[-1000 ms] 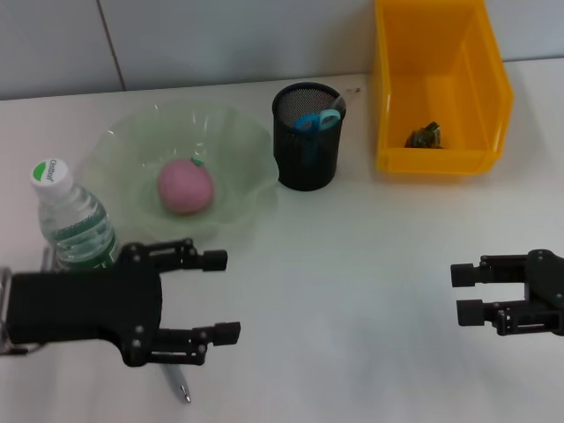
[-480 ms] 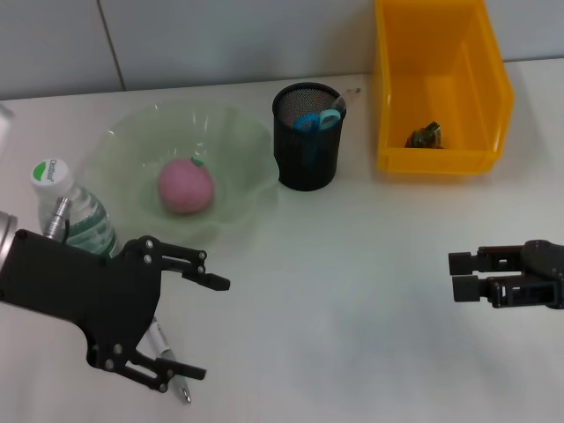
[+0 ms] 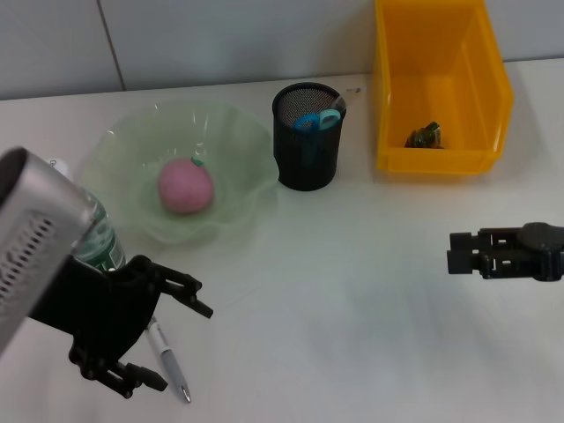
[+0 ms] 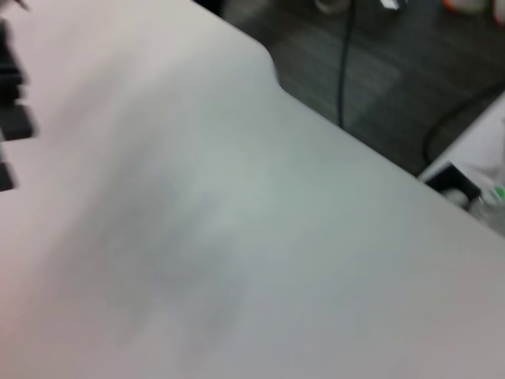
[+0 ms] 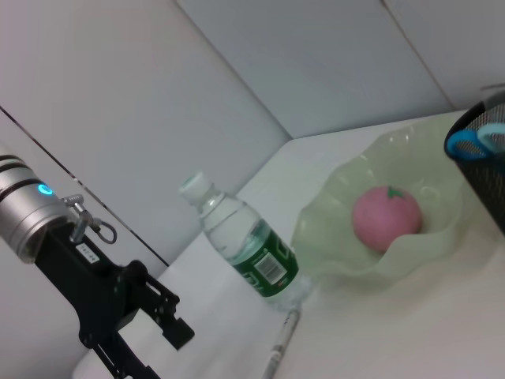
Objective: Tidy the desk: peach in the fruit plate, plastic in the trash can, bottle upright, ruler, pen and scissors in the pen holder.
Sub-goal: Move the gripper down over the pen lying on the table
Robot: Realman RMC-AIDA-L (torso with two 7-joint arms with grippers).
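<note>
One desk [image 3: 352, 291] carries the lot. One peach [image 3: 186, 186] sits in one fruit plate [image 3: 238, 141] at ten o'clock. One bottle [image 5: 246, 246] stands upright at nine o'clock, and one pen [image 3: 167, 359] lies at seven o'clock. One pen holder [image 3: 307, 159] at twelve o'clock shows one pair of scissors [image 3: 316, 120]. One trash can [image 3: 438, 53] at one o'clock holds one crumpled scrap [image 3: 425, 135]. Two grippers show: the left gripper [image 3: 167, 339] and the right gripper [image 3: 458, 252].

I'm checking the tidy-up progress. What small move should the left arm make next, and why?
Probably lower the open left end effector onto the pen, which lies flat on the desk right between its fingers. The peach is already in the plate and the bottle stands upright. The right end effector is moving, empty.
</note>
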